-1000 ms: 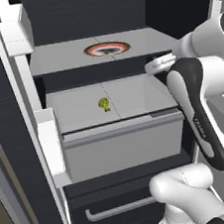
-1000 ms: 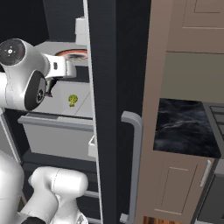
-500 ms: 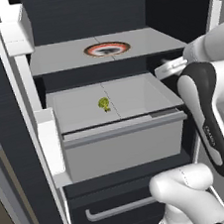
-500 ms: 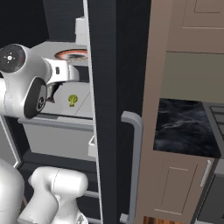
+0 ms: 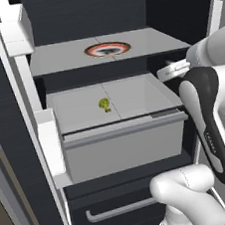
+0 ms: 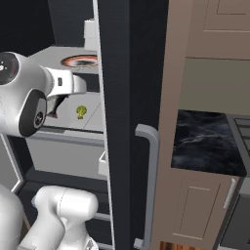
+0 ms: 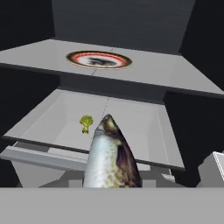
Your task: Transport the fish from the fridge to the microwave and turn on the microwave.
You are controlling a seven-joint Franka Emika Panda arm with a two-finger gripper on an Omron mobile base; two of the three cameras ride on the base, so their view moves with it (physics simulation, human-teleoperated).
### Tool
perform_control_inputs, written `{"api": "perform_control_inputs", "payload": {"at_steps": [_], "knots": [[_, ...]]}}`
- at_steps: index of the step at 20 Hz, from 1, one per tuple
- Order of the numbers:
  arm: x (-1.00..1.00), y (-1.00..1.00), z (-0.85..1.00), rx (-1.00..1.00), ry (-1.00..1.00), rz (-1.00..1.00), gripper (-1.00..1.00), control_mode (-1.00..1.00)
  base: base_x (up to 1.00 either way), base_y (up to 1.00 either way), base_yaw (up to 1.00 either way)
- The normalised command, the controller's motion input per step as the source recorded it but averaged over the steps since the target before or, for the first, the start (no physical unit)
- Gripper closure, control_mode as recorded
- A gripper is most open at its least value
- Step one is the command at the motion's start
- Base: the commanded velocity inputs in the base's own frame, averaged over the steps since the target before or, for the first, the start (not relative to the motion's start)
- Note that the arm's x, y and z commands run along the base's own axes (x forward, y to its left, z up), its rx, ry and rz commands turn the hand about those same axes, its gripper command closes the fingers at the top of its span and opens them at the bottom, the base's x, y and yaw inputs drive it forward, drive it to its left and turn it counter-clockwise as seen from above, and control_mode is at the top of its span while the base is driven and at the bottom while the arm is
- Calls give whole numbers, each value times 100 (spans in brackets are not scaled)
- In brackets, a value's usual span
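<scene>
Fridge (image 5: 28,145) stands open in the left base view, plate (image 5: 107,49) on the shelf, leafy vegetable (image 5: 104,104) in the bin below, hand at the right edge. Right base view: fridge door edge (image 6: 114,122) stands close beside the arm, a likely snag on the swing toward the microwave. Hand view: jaws gripping the fish (image 7: 111,157), which juts ahead clear of the bin; a knock could shake it loose.

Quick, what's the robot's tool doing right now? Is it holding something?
Tool: closed on the fish, which sticks out in front of it, in front of the open fridge.
</scene>
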Motion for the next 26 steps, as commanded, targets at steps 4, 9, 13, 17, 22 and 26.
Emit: {"api": "perform_control_inputs", "payload": {"at_steps": [4, 9, 13, 17, 22, 26], "knots": [[-1, 0, 0, 0, 0, -5, 100, -100, 0, 0, 0], [0, 0, -1, 0, 0, -2, 100, -100, 0, 0, 0], [0, 0, -7, 0, 0, 0, 100, -100, 0, 0, 0], [0, 0, -16, 0, 0, 0, 100, -100, 0, 0, 0], [0, 0, -11, 0, 0, 0, 100, -100, 0, 0, 0], [0, 0, -1, 0, 0, 0, 100, -100, 0, 0, 0]]}}
